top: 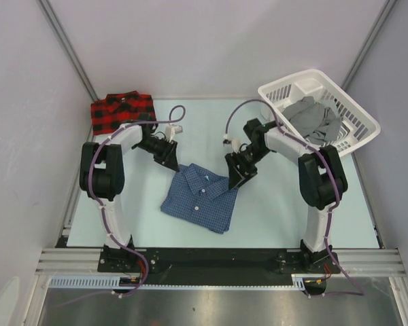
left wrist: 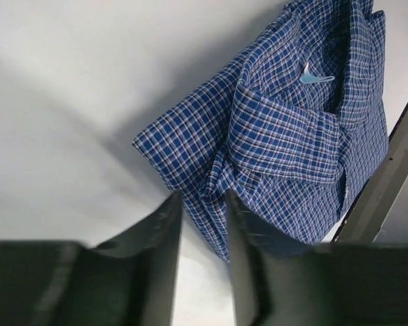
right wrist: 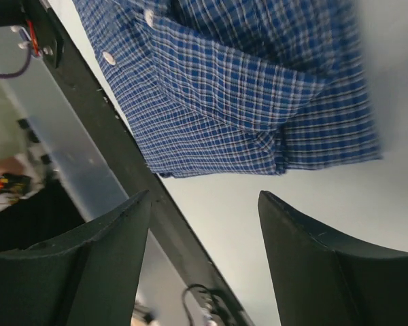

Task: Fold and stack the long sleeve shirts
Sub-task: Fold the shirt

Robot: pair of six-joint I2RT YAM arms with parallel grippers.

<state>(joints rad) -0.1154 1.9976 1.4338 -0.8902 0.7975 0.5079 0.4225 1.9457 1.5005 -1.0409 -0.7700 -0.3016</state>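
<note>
The left pincer (left wrist: 202, 200) hangs just over the far left corner of the blue check shirt (top: 200, 198). Its two dark fingers (left wrist: 164, 261) stand a narrow gap apart and nothing is clamped between them. The right pincer (right wrist: 204, 204) is spread wide and also empty. It sits at the far right corner of the same shirt, and only bare desk (top: 292, 204) shows between its fingers (right wrist: 313, 265).

The blue check shirt lies folded into a rough square in the middle of the desk, turned a little so one corner points near right. Its collar (top: 198, 176) is at the far side, between the two pincers. White buttons (right wrist: 109, 58) run down the front placket. The left wrist view shows a small light blue tag (left wrist: 316, 78) inside the collar, and one folded edge bulges up loosely instead of lying flat.

The red-and-black plaid shirt (top: 122, 112) lies folded in the far left corner of the desk, well apart from the blue one. The elbow of the left arm (top: 102, 170) is just near of it.

A white slatted laundry basket (top: 292, 79) stands in the far right corner with its outer end reaching past the desk edge. It holds a crumpled heap of grey cloth (top: 313, 119). The right arm (top: 319, 176) rises just near of the basket and reaches left toward the blue shirt.
</note>
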